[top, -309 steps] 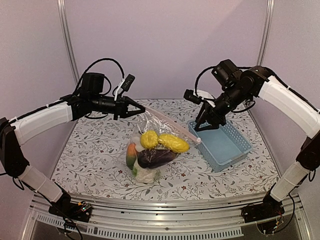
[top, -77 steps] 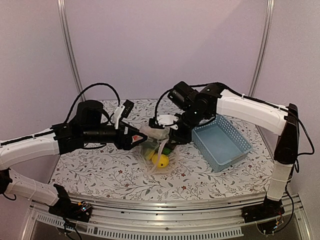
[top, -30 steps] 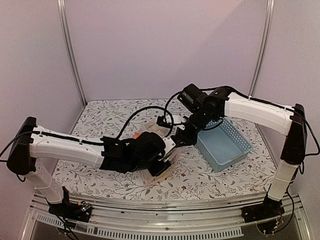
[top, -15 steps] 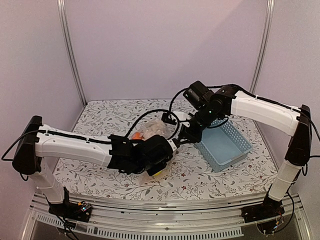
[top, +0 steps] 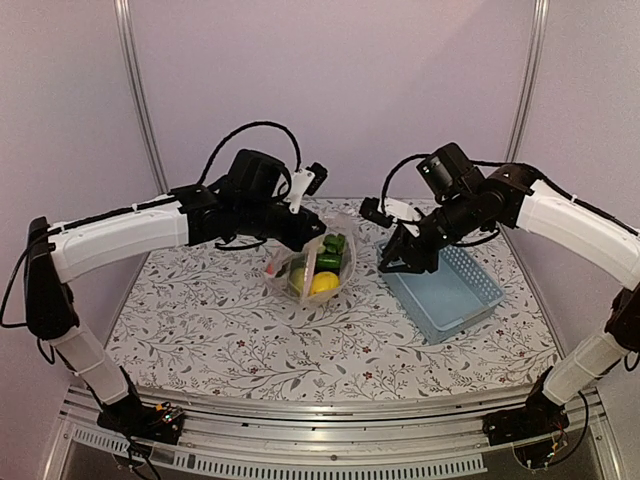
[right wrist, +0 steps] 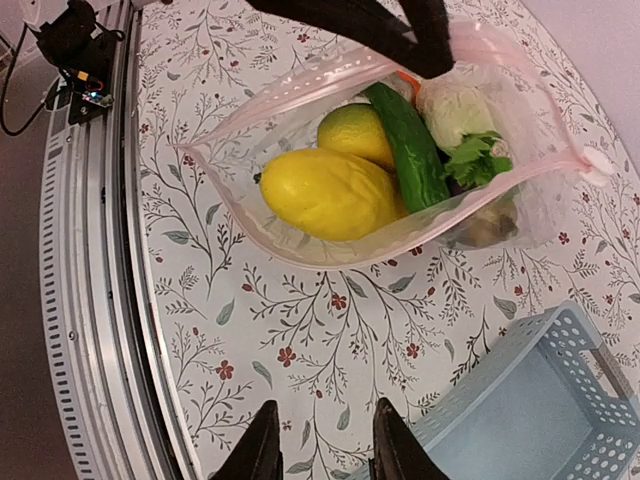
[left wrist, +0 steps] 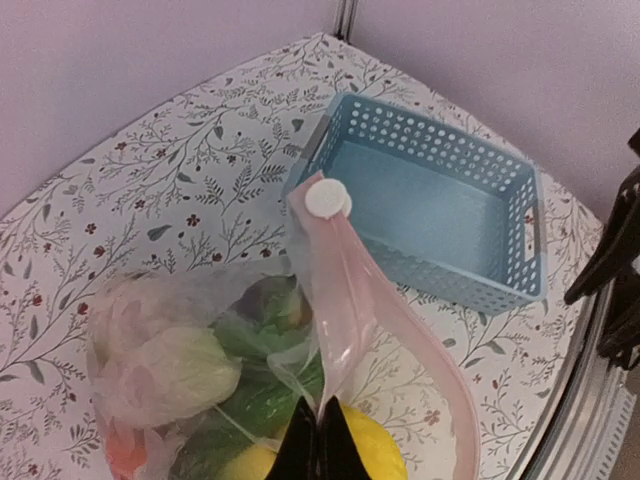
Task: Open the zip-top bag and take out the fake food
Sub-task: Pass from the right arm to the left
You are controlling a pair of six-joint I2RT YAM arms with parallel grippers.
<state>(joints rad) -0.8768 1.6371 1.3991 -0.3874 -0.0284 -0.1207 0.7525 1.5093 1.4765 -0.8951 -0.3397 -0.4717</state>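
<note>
I just pinched the bag's pink rim and lifted it up.
The clear crinkly plastic zip-top bag [top: 300, 270] is mid-table with its mouth open, and the toy fruits and vegetables [right wrist: 330, 195] are not out yet. My left fingers [left wrist: 300, 455] are clamped on its rim, arm stretched high. My right fingers [right wrist: 262, 440] backed away, a little apart and empty, by the light-blue plastic basket [top: 470, 290].

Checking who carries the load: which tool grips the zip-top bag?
The left tool, pinched shut on the pink zipper strip of the zip-top bag; the right tool is open, holding nothing, apart from it.

Zip-top bag [right wrist: 330, 258] gaping open — fake food [right wrist: 325, 195] inside.
</note>
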